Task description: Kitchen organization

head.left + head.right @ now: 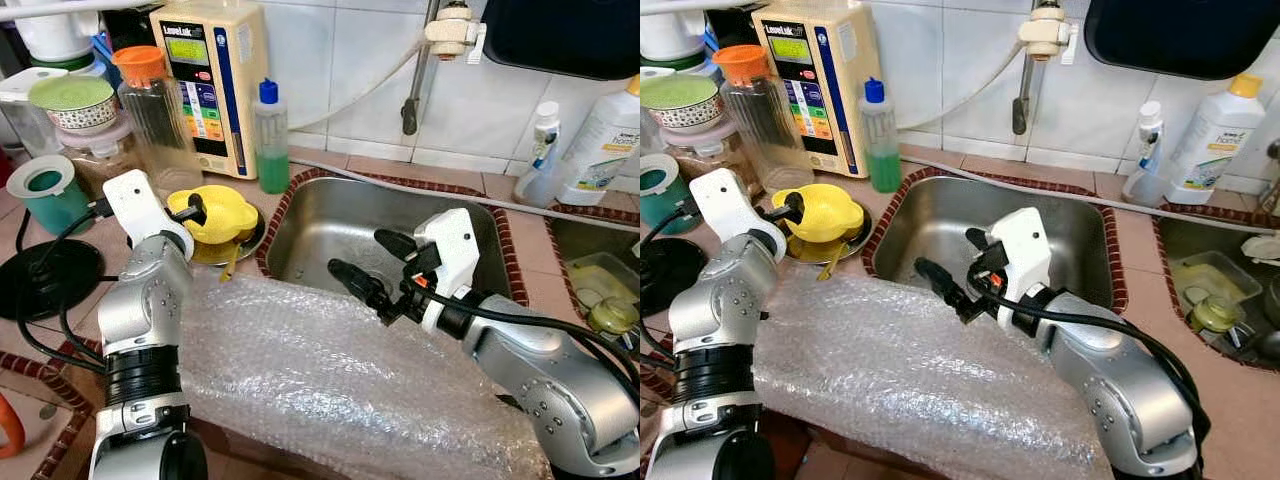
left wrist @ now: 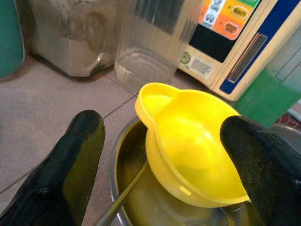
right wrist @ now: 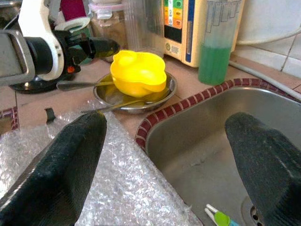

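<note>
A yellow plastic bowl (image 1: 218, 212) sits tilted in a shallow steel dish (image 1: 252, 240) on the tiled counter left of the sink, with a spoon handle (image 3: 77, 85) sticking out of the dish. My left gripper (image 2: 169, 129) is open right at the bowl, one black finger (image 2: 77, 155) on each side of it, not closed on it. My right gripper (image 1: 358, 252) is open above the sink's front rim, over a sheet of bubble wrap (image 1: 320, 370) draped across the counter edge; nothing is between its fingers.
The steel sink (image 1: 335, 215) holds a small green-tipped item (image 3: 218, 218) near the drain. Behind the dish stand a green soap bottle (image 1: 270, 135), a water ioniser (image 1: 210, 80) and a clear pitcher (image 1: 155, 110). A teal cup (image 1: 48, 195) is at left, white bottles (image 1: 605, 135) at right.
</note>
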Robot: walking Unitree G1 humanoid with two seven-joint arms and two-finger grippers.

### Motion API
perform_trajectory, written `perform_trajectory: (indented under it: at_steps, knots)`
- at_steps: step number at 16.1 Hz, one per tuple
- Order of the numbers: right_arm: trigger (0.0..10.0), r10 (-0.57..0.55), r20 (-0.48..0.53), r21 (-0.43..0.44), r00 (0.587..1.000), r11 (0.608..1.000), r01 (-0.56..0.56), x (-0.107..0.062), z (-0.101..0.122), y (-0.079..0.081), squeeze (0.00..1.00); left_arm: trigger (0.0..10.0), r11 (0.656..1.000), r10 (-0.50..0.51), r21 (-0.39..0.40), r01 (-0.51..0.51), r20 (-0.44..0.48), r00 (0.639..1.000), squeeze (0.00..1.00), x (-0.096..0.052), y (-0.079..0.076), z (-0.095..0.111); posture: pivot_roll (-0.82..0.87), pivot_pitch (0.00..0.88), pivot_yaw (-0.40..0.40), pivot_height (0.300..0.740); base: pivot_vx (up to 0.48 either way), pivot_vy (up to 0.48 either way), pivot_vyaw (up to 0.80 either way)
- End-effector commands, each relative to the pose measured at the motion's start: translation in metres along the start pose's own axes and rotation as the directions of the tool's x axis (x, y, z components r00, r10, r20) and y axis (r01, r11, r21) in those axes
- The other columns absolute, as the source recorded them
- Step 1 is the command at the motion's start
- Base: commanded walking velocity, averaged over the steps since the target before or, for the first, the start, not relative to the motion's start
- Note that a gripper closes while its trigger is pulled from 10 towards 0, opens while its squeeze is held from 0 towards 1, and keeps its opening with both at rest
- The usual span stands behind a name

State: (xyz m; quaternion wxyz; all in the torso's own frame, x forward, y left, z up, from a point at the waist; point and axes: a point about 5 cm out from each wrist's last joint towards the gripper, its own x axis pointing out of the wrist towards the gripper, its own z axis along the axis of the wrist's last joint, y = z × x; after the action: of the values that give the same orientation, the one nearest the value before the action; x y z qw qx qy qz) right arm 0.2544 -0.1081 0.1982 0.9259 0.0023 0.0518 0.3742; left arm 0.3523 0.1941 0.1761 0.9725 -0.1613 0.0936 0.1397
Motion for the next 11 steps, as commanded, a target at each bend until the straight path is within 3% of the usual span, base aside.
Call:
perform_trajectory:
  at_steps: [1, 9, 10, 11]
  knots:
    - [10.0, 0.030, -0.023, -0.030, 0.999, 0.999, -0.030, 0.000, -0.002, 0.005, 0.00, 10.0, 1.000, 0.000, -0.017, 0.000, -0.035, 0.999, 0.00, 0.004, -0.003, 0.002, 0.00, 0.000, 0.018, 0.740, 0.000, 0.000, 0.00]
    - [10.0, 0.072, -0.038, -0.058, 0.997, 0.996, -0.074, 0.000, -0.006, 0.013, 0.00, 10.0, 0.996, 0.020, -0.089, -0.030, -0.112, 0.994, 0.00, 0.024, 0.001, -0.001, -0.01, 0.000, 0.024, 0.740, 0.000, 0.000, 0.00]
    - [10.0, 0.075, -0.039, -0.060, 0.996, 0.995, -0.077, 0.001, -0.006, 0.014, 0.00, 8.3, 0.996, 0.015, -0.087, -0.025, -0.115, 0.993, 0.00, 0.026, 0.000, 0.000, -0.01, 0.000, 0.026, 0.740, 0.000, 0.000, 0.00]
    - [10.0, 0.077, -0.039, -0.062, 0.996, 0.995, -0.080, 0.001, -0.007, 0.015, 0.00, 2.9, 0.996, 0.014, -0.087, -0.025, -0.123, 0.992, 0.00, 0.027, 0.000, -0.001, -0.01, 0.000, 0.027, 0.740, 0.000, 0.000, 0.00]
